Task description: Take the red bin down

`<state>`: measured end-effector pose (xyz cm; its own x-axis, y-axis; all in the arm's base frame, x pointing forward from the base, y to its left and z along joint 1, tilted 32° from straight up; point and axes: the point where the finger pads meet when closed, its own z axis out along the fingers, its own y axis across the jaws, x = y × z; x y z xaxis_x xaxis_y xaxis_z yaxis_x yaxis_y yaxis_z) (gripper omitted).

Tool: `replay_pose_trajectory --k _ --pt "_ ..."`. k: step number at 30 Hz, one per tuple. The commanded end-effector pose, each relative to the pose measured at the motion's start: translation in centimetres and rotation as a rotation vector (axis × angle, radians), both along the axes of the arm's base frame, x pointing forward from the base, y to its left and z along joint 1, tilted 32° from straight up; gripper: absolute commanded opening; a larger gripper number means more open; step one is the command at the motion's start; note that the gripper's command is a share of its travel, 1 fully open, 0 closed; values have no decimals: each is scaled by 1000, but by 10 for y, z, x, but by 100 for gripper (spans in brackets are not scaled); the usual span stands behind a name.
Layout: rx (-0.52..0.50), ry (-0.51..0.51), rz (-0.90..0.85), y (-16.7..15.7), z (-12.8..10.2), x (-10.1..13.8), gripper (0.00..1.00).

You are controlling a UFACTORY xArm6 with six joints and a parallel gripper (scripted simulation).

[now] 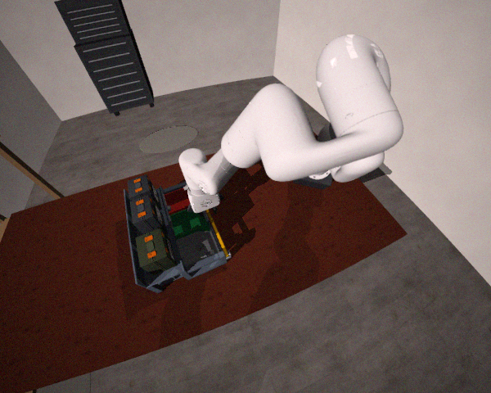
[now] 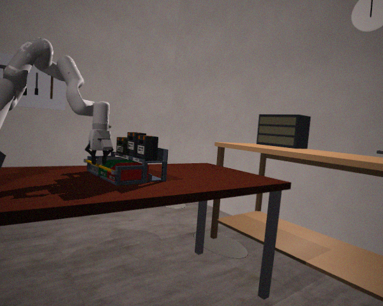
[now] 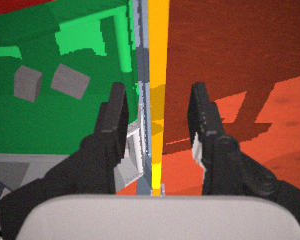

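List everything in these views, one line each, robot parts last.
table: one, dark red top, under the rack
shelf rack: one, grey-blue, on the table, yellow front rail
red bin: one, lower tier, end nearest the arm
green bin: one, lower tier, middle, two grey parts inside
grey bin: one, lower tier, far end
dark boxes: three, orange labels, upper tier
drawer cabinet: one, black, by the wall
wooden bench: one, tan, beside the table
gripper: one, black fingers open, straddling the rail
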<state>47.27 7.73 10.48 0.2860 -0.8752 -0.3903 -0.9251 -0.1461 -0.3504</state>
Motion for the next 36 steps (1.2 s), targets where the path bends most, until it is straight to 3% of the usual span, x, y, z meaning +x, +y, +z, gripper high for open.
replay_pose_trajectory --k 1,36 --pt "1 -4 -1 0 0 2 47" --pt "1 -4 -1 -3 7 0 47"
